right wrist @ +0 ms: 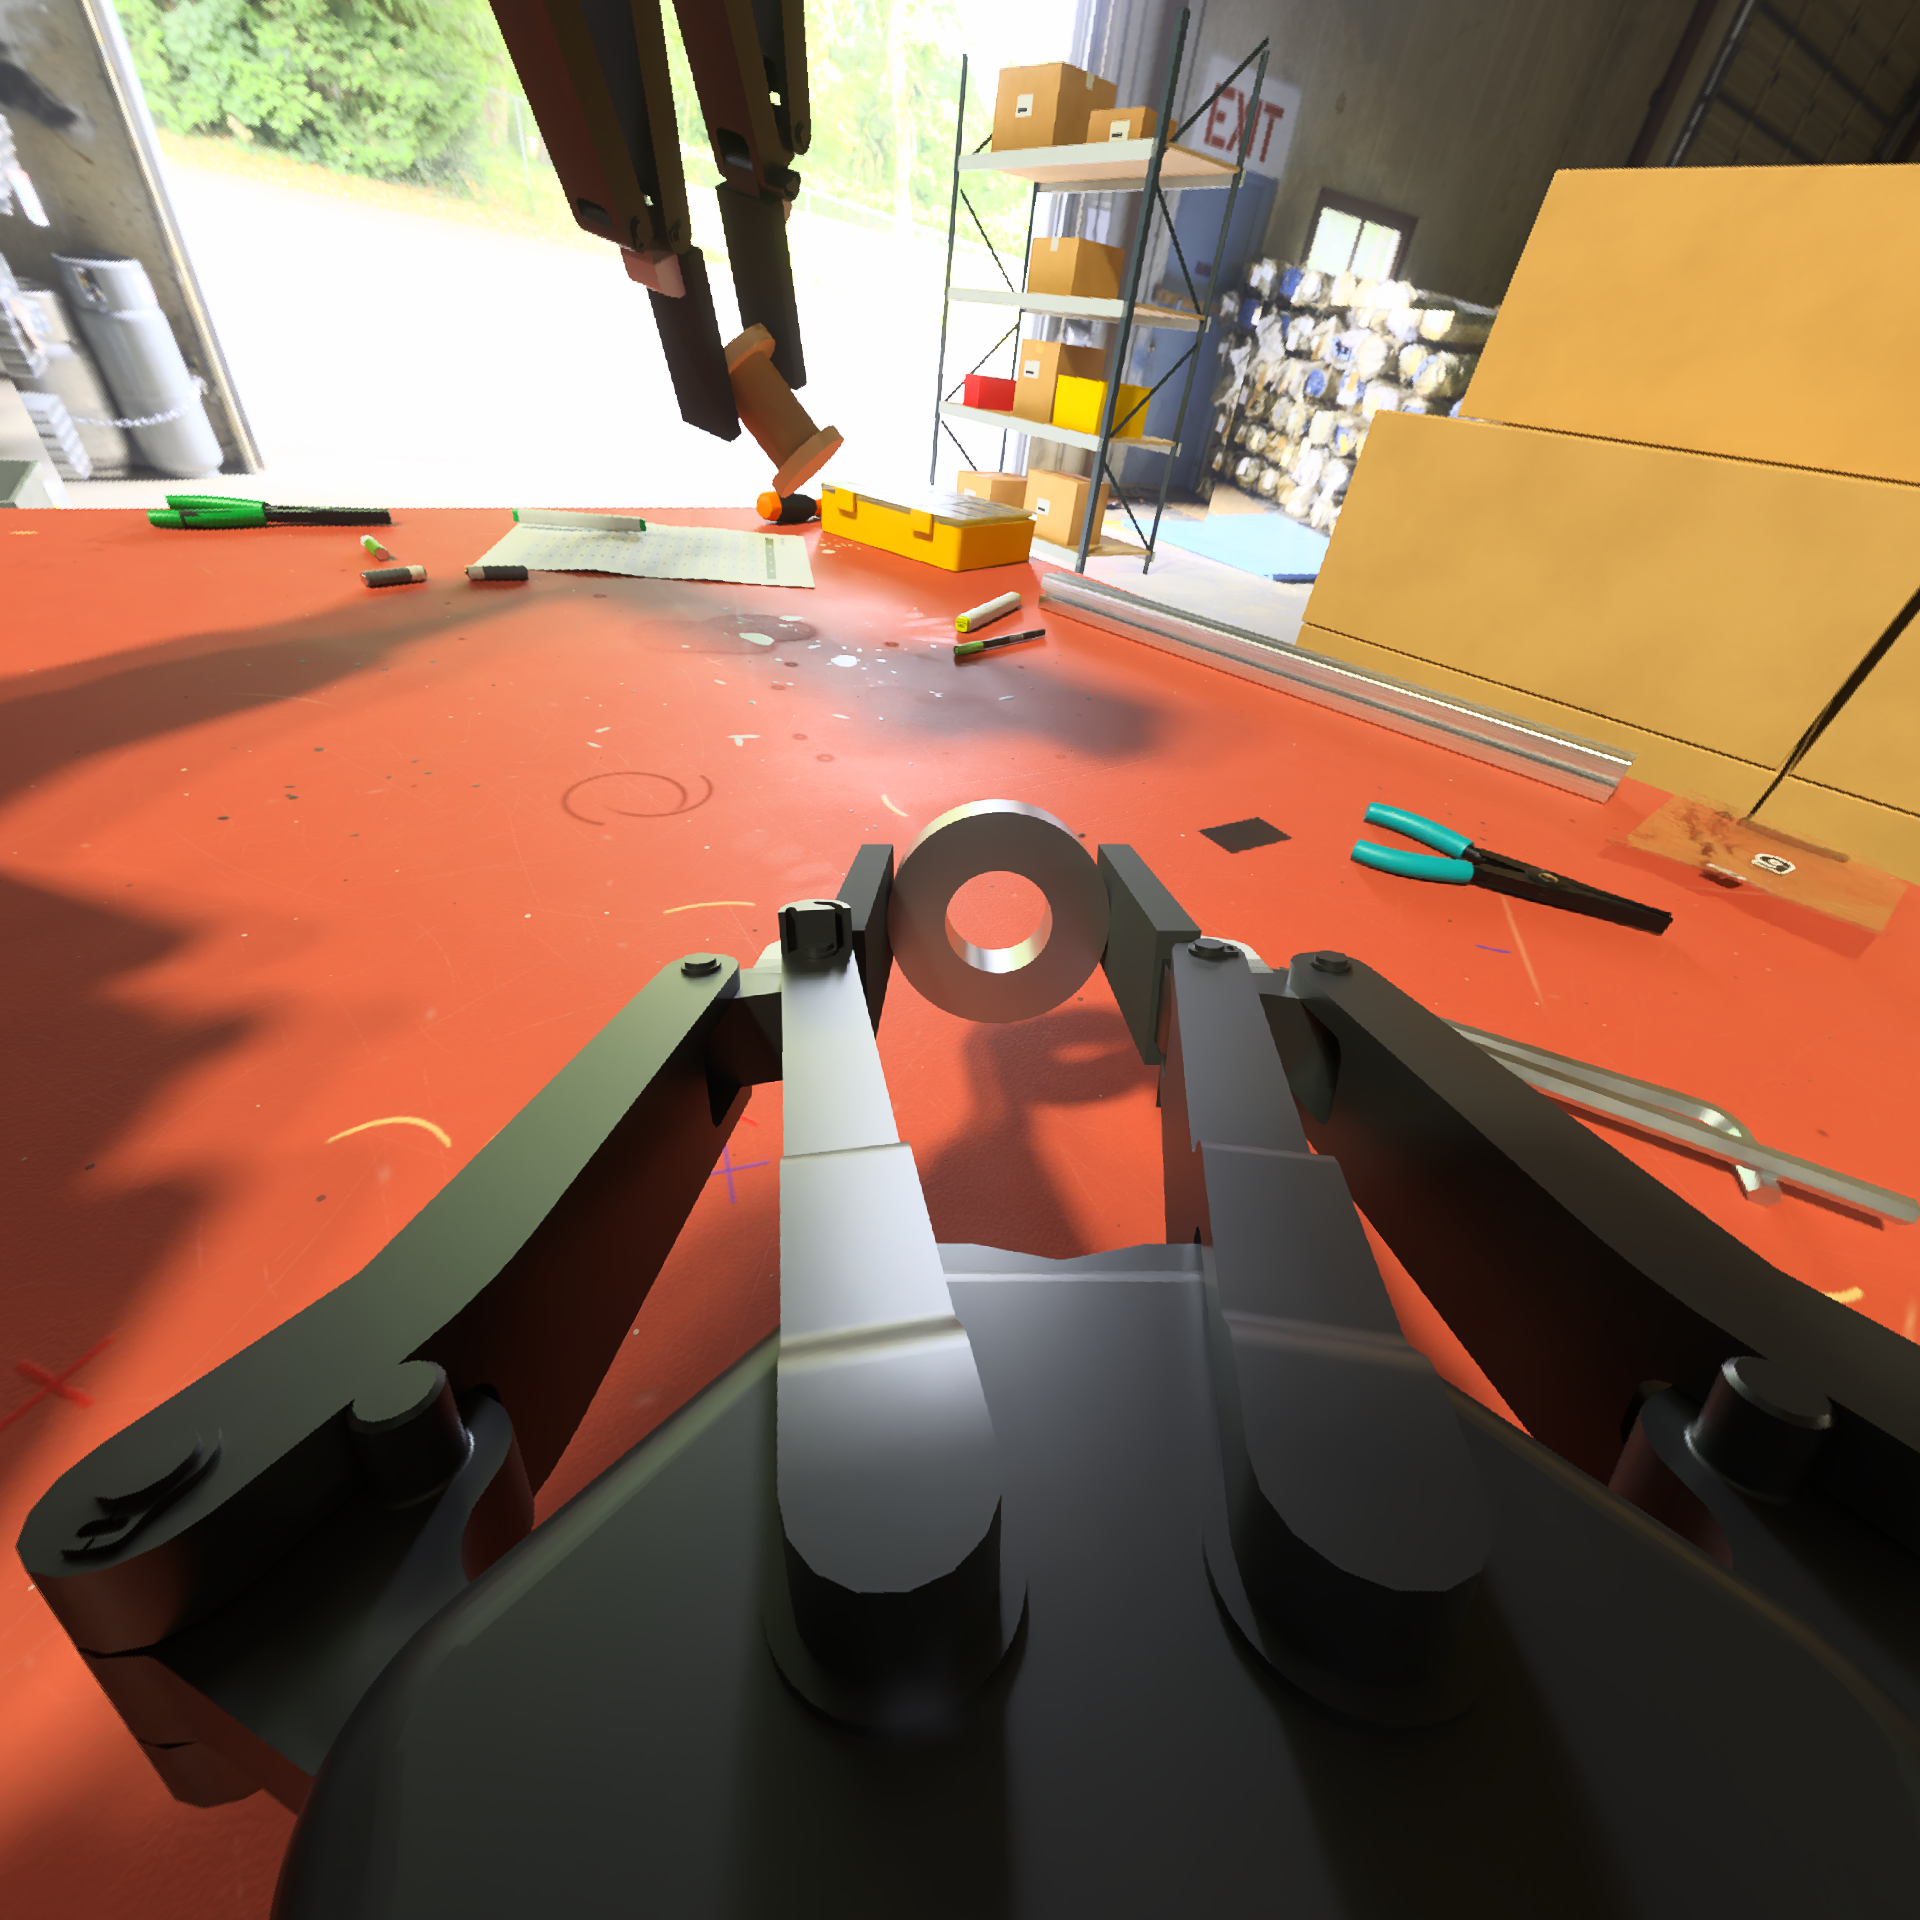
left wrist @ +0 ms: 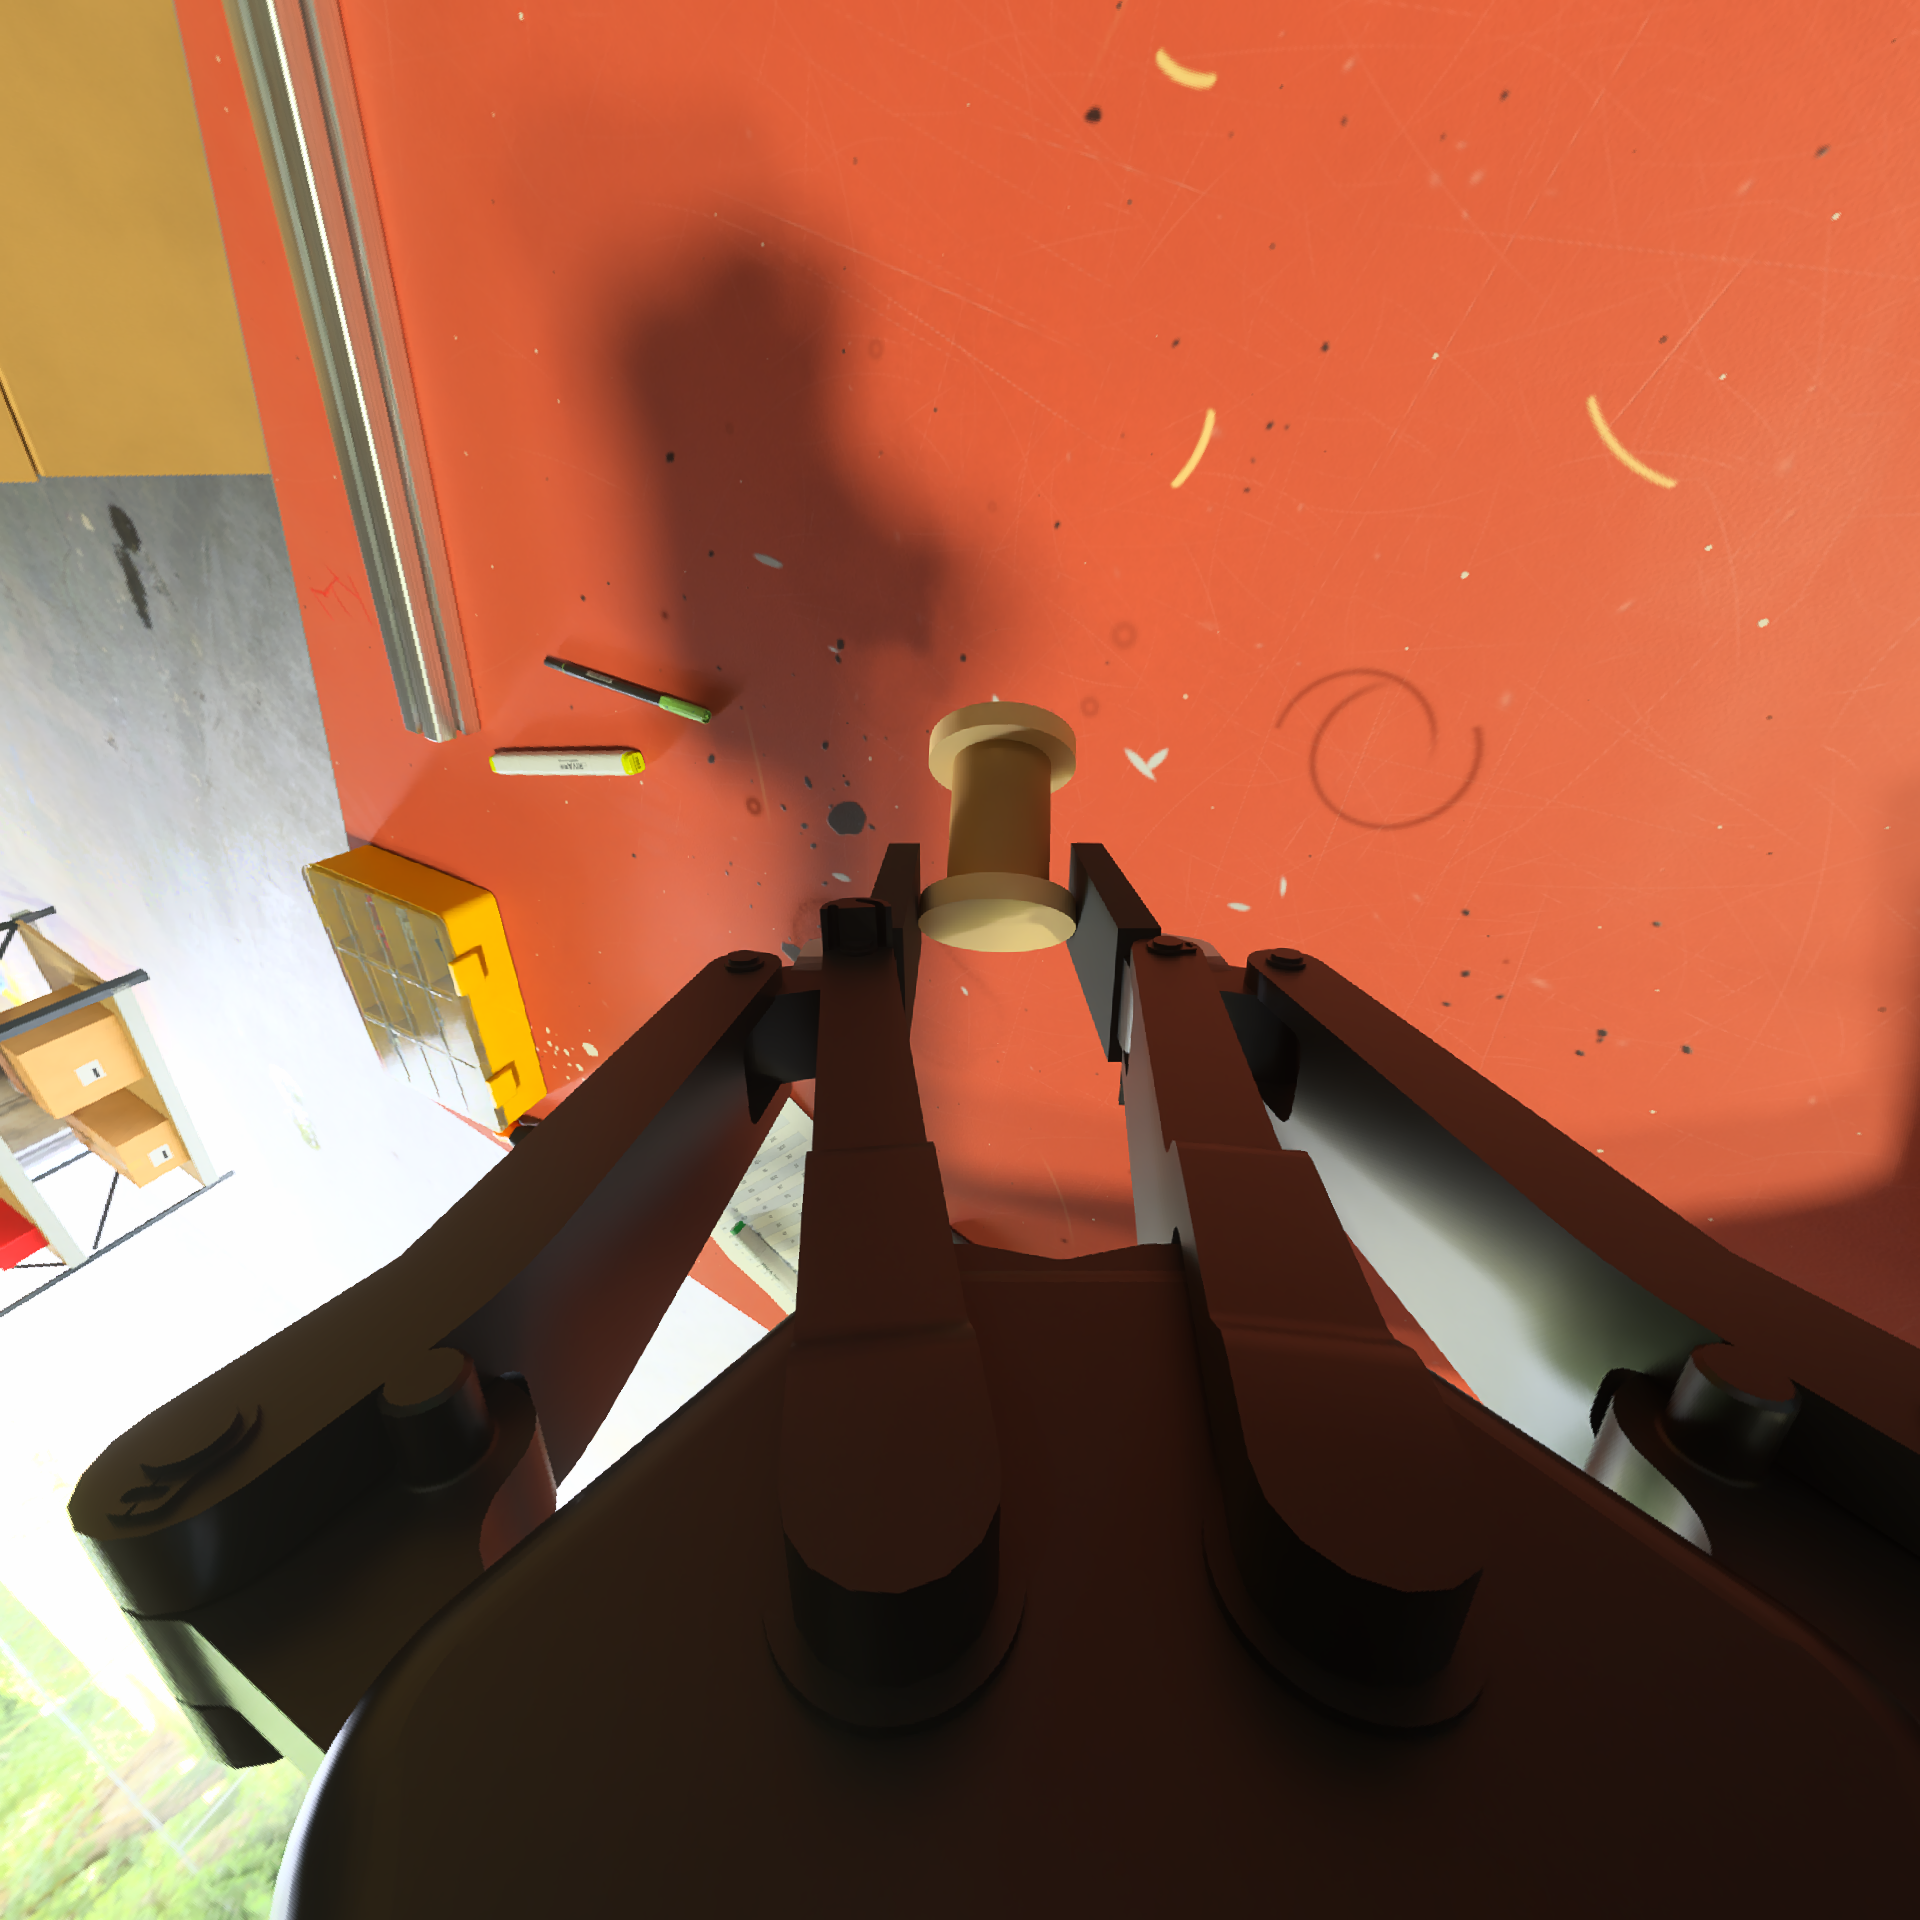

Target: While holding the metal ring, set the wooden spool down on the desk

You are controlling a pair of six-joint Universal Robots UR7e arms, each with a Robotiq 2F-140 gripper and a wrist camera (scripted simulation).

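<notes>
My left gripper [left wrist: 995, 899] is shut on the near flange of a pale wooden spool [left wrist: 1000, 810] and holds it above the orange desk [left wrist: 1455, 260], pointing downward. In the right wrist view the left gripper [right wrist: 750, 400] hangs at the far side of the desk with the spool [right wrist: 781, 410] tilted between its fingers, clear of the surface. My right gripper [right wrist: 995, 904] is shut on a grey metal ring [right wrist: 997, 826], gripping its outer rim on both sides and holding it upright just above the desk [right wrist: 312, 935].
A yellow organiser case [left wrist: 426, 977] [right wrist: 925, 525], a white marker [left wrist: 566, 762] [right wrist: 987, 610], a green-tipped pen [left wrist: 629, 688] [right wrist: 997, 644] and an aluminium rail [left wrist: 353, 395] [right wrist: 1330, 675] lie near the desk edge. Teal-handled pliers [right wrist: 1496, 862], a paper sheet [right wrist: 665, 551], green markers [right wrist: 260, 511] and cardboard panels [right wrist: 1662, 520] are also around.
</notes>
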